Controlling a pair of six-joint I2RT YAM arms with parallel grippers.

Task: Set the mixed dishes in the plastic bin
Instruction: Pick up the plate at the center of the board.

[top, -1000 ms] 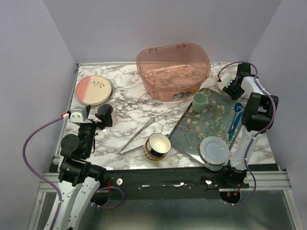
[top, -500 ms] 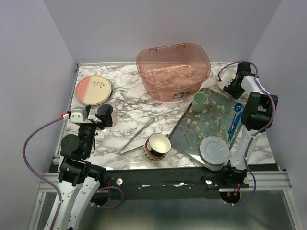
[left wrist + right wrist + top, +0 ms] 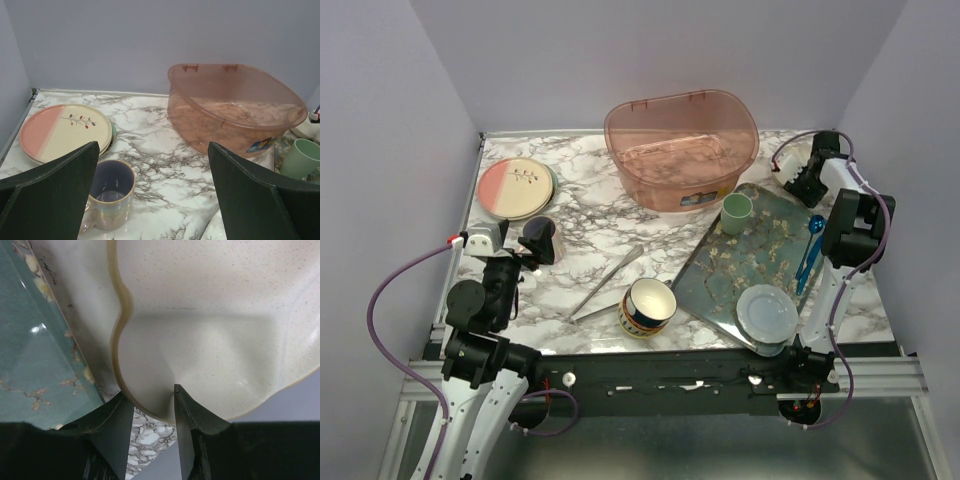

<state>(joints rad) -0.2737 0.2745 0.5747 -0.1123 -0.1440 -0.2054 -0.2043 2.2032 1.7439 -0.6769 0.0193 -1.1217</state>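
right gripper (image 3: 150, 392): at 2 o'clock on the table, fingers part open, astride the wavy rim of the beige bowl (image 3: 200, 315); an edge grip suits a wide bowl.
beige bowl: far right corner, just beside the floral tray (image 3: 720, 270); not lifted yet.
left gripper (image 3: 152, 145): at 9 o'clock, jaws wide apart, holding nothing, hanging over the lilac mug (image 3: 110, 192); idle, pointing level.
plastic bin (image 3: 660, 185): at 12 o'clock, between both arms, nothing inside.
pink-and-cream plate (image 3: 515, 187): at 10 o'clock, on a green plate.
navy-and-yellow bowl (image 3: 648, 306): at 6 o'clock, beside the tongs (image 3: 605, 285).
progress: judged early; no dish binned.
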